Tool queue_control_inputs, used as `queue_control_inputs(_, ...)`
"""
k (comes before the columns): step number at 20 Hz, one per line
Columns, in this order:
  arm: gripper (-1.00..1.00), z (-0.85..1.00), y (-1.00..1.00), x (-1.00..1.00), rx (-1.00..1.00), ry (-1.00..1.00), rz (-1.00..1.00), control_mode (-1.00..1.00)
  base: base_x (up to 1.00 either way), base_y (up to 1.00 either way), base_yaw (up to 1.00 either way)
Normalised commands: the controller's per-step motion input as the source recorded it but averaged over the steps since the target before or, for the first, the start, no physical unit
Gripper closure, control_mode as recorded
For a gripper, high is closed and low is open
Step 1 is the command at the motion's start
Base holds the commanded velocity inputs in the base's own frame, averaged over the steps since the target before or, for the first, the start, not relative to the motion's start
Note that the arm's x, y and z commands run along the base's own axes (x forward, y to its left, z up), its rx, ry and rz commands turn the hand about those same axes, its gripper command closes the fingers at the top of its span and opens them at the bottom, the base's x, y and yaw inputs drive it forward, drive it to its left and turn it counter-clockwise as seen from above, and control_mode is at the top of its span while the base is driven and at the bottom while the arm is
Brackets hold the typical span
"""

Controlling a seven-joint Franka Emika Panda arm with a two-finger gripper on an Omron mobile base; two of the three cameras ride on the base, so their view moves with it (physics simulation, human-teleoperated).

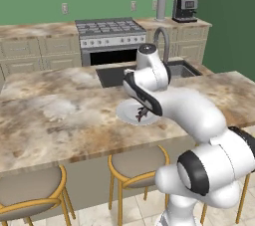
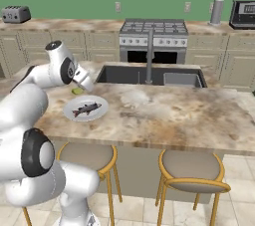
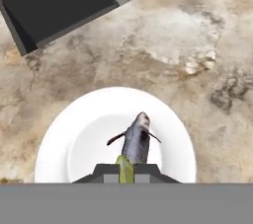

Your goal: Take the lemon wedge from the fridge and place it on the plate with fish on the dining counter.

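At the bottom centre of the hand view our 2 small dark finger tips, the gripper (image 3: 126, 169), close narrowly on a tiny yellow-green pointed lemon wedge (image 3: 125, 168), its tip poking up between them. We judge the pinch is kept tight so the small slippery piece does not drop short of its target. In the right base view the same wedge (image 2: 77, 90) shows as a greenish speck at the end of the hand, in the left middle of that frame, just above the far rim of the plate.

Directly beyond the finger tips lies the round flat white plate (image 3: 74, 134) bearing 1 small dark grey fish (image 3: 136, 140); it spans the lower half of the hand view. We hold the hand above it so the wedge can be released straight down. The fish sits mid-plate, so we judge that bare white to either side of it is the better landing spot. In the left base view the plate (image 1: 124, 112) sits at centre frame, partly behind our forearm.

The plate rests near the front edge of the long beige-brown marbled stone dining counter (image 2: 189, 115), within easy reach of our base. Farther off, the dark inset sink (image 3: 59, 6) crosses the upper left of the hand view, with the curved steel faucet (image 2: 149, 56) rising at upper centre of the right base view.
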Motion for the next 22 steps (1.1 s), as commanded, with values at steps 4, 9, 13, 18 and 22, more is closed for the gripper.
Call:
queue_control_inputs(4, 1.0, -0.26, 0.3, 0.39, 0.08, 0.06, -0.11, -1.0, 0.0, 0.0, 0.0)
queue_control_inputs(9, 1.0, -0.07, 0.07, 0.07, 0.09, 0.03, 0.0, -1.0, 0.0, 0.0, 0.0)
queue_control_inputs(13, 1.0, -0.29, 0.0, 0.12, 0.1, 0.0, 0.0, -1.0, 0.0, 0.0, 0.0)
queue_control_inputs(18, 1.0, -0.41, 0.0, 0.0, 0.11, 0.0, 0.0, -1.0, 0.0, 0.0, 0.0)
queue_control_inputs(22, 1.0, -0.29, 0.0, 0.0, 0.09, 0.0, 0.0, -1.0, 0.0, 0.0, 0.0)
